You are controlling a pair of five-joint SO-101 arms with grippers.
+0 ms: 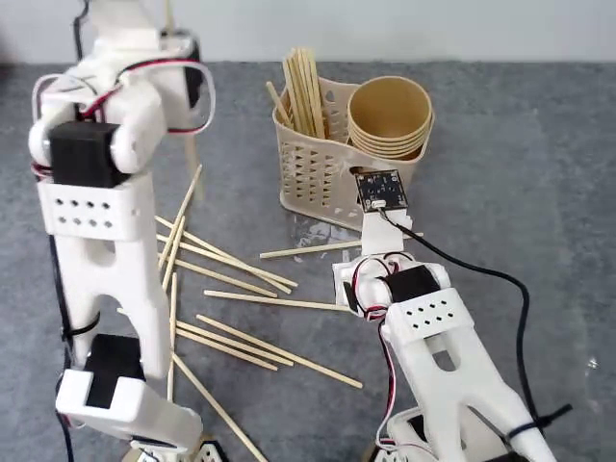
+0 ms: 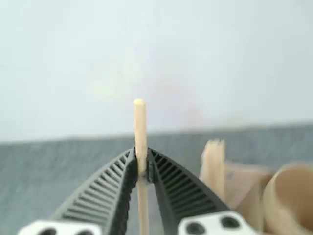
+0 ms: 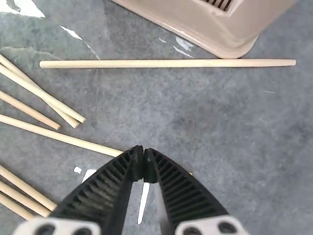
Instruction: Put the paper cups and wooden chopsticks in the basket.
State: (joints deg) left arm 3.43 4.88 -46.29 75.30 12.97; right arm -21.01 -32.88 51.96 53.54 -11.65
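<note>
A grey mat covers the table, reaching from the bottom edge of the high view up to a pale wall along the top edge. In the right wrist view, small white flecks lie on the mat at upper left, upper centre and lower centre

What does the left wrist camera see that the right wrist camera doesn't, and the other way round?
Left wrist camera: the left gripper pinching one chopstick upright, a paper cup and a pale wall behind. Right wrist camera: the right gripper, shut, low over loose chopsticks lying flat. Both: the basket and the grey table.
</note>
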